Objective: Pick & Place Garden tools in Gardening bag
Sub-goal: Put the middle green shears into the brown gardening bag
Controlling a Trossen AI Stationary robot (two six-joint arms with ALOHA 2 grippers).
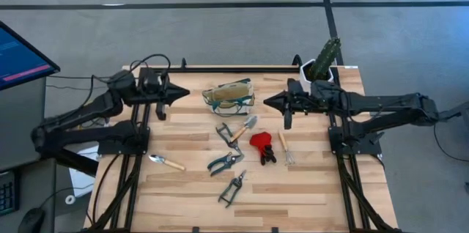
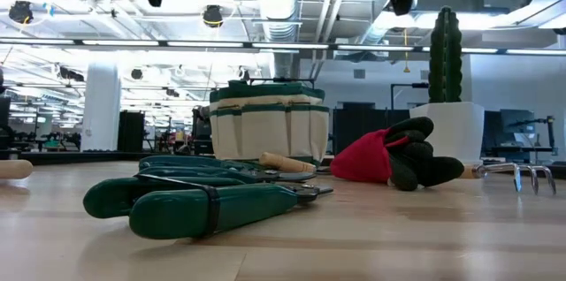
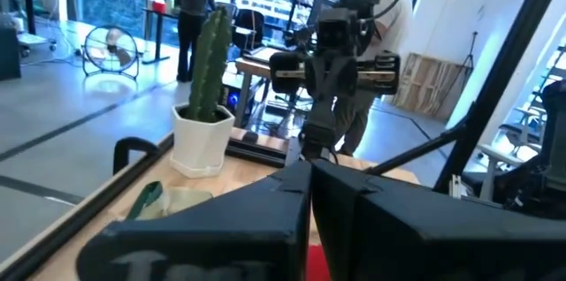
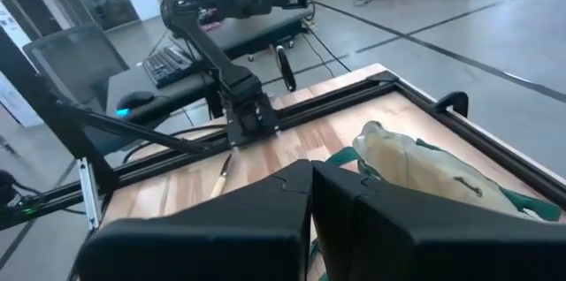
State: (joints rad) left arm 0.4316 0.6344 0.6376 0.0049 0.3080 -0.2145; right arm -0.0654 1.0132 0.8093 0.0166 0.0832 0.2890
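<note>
Cream canvas with green trim marks the bag [image 1: 229, 96], which sits at the far middle of the table [image 1: 308, 189], mouth up, directly between our two arms. We judge that spot deliberate: either arm can reach it. Our left gripper [image 1: 185, 94] and right gripper [image 1: 267, 102] both hang above the table at either side of the bag, tips pointing inward at each other, fingers pressed together and holding nothing. That looks like a waiting pose, so we take it no tool is in hand yet.

The tools lie spread on the wood nearer the front: a trowel [image 1: 244, 130], green shears [image 1: 225, 162], a second pair [image 1: 232, 187], red-and-black gloves [image 1: 261, 146], a thin rake [image 1: 286, 148], and a small spade [image 1: 167, 162] off toward the left. A potted cactus [image 1: 323, 61] stands at the far right corner, apart from the work.
</note>
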